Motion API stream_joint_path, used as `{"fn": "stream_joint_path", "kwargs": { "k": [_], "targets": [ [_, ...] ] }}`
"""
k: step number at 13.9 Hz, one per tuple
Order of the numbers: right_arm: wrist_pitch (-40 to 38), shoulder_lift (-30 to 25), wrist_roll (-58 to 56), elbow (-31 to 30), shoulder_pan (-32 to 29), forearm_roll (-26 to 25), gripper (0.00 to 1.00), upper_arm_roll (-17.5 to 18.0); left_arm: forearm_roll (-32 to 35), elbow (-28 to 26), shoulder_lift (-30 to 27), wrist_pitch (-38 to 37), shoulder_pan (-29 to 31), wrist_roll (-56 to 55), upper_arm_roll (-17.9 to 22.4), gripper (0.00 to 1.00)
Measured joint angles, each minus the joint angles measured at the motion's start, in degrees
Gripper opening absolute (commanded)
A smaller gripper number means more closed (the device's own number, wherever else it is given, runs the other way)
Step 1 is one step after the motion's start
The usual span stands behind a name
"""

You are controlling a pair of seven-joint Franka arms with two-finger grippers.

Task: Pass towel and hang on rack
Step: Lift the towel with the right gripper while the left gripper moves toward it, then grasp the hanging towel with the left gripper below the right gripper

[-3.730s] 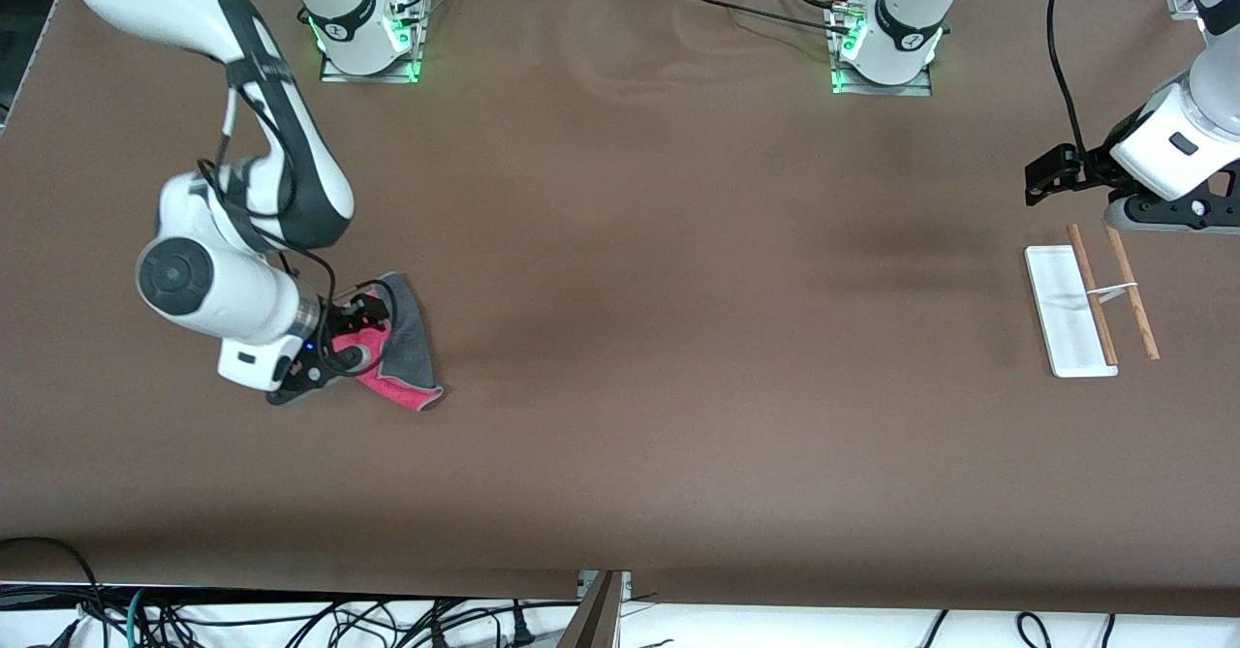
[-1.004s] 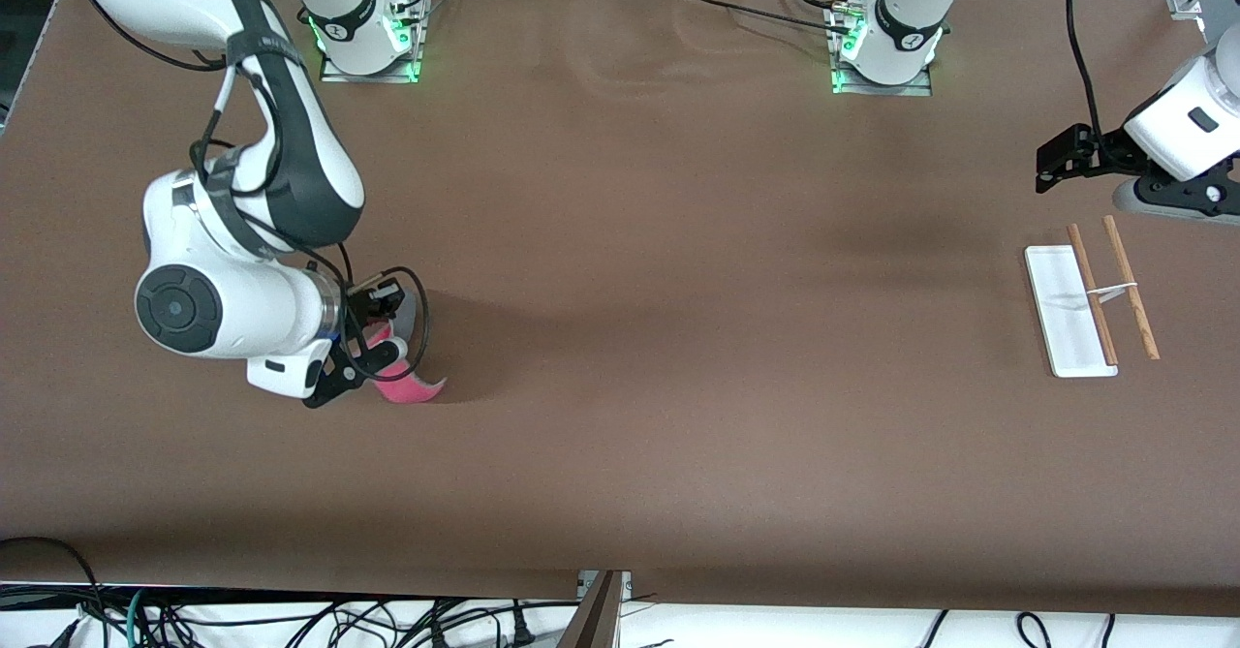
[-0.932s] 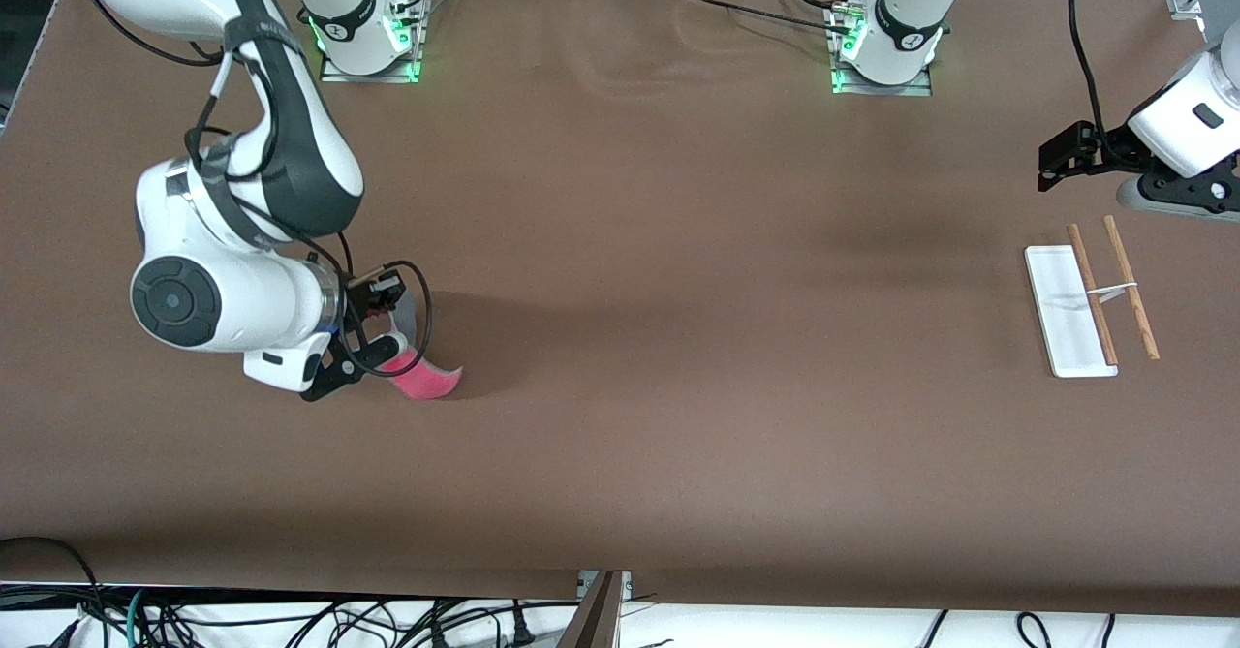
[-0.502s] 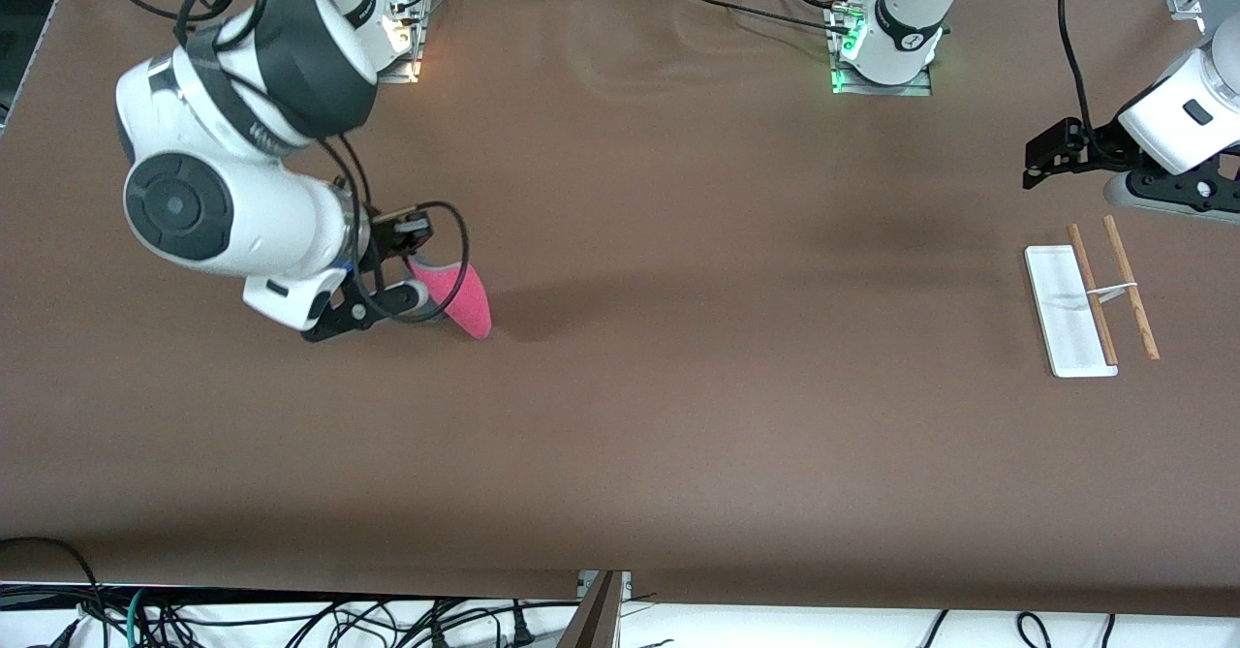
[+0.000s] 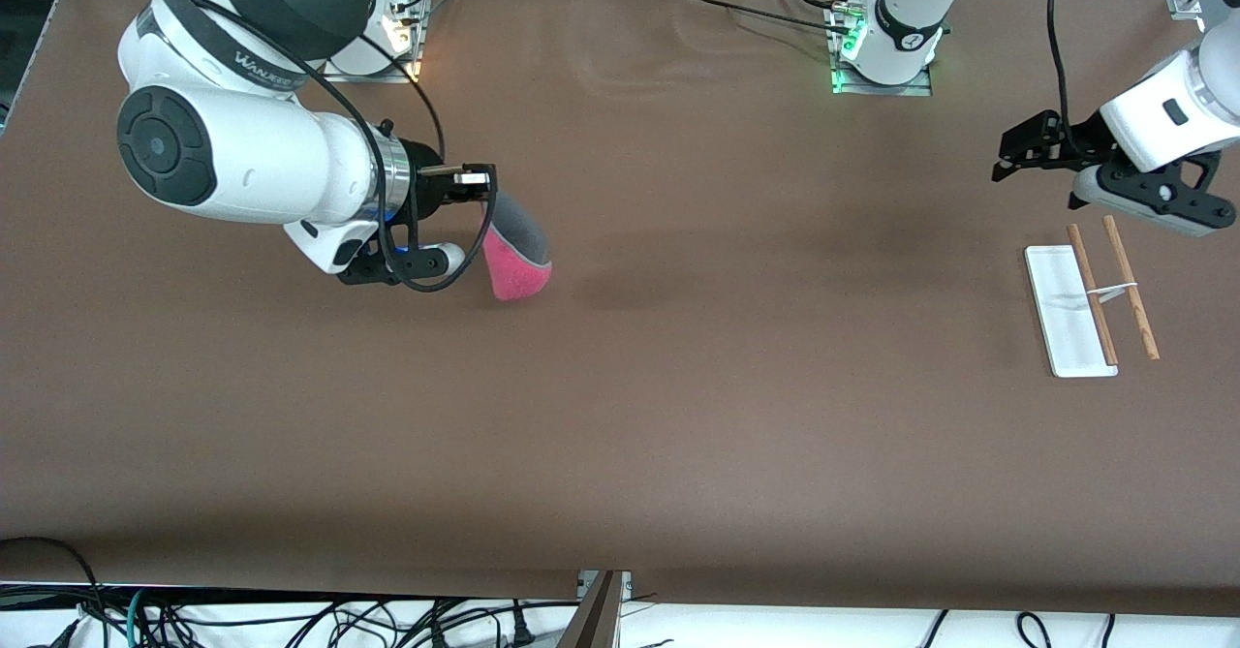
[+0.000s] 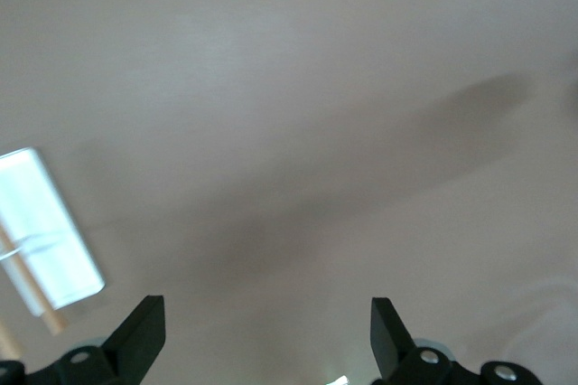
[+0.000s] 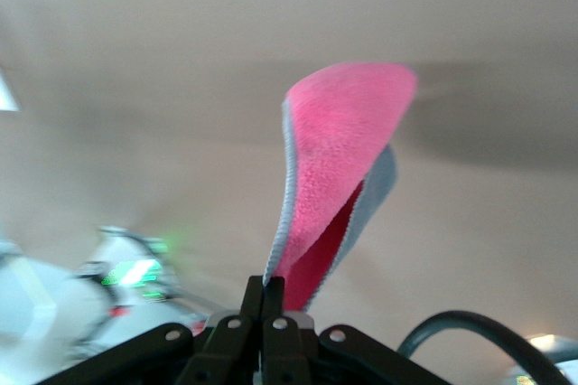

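My right gripper (image 5: 481, 195) is shut on an edge of the towel (image 5: 515, 259) and holds it up over the table, toward the right arm's end. The towel hangs folded, pink face out, grey face showing above. In the right wrist view the shut fingers (image 7: 274, 299) pinch the stitched edge of the towel (image 7: 336, 154). The rack (image 5: 1066, 311) sits at the left arm's end, a white base with two brown rods (image 5: 1130, 285). My left gripper (image 5: 1009, 152) is open and empty, in the air beside the rack. The left wrist view shows its spread jaws (image 6: 266, 335) and the rack's base (image 6: 47, 242).
Brown table cloth (image 5: 678, 386) covers the whole table. Both arm bases (image 5: 886, 43) stand along the edge farthest from the front camera. Cables lie below the table's front edge.
My right gripper has lifted the towel off the table and carried it up and toward the table's middle. My left gripper has shifted a little toward the middle, away from the rack.
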Motion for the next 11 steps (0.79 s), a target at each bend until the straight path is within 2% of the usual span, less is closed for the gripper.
{"fn": "stream_joint_path", "kwargs": {
  "k": [4,8,11],
  "targets": [
    [7.0,-0.3,13.1,0.6,0.6,11.2,0.0,0.3,-6.4,-0.1,4.7,2.1,-0.6,8.7,-0.6,1.0],
    [15.6,-0.7,23.8,0.6,5.3,12.6,0.0,0.4,-13.1,-0.1,6.4,4.1,-2.1,15.7,-4.2,0.99],
    [21.7,-0.7,30.0,0.6,8.5,14.0,0.0,0.4,-21.7,-0.1,7.2,5.8,-3.8,20.8,-4.5,0.96]
  ]
}}
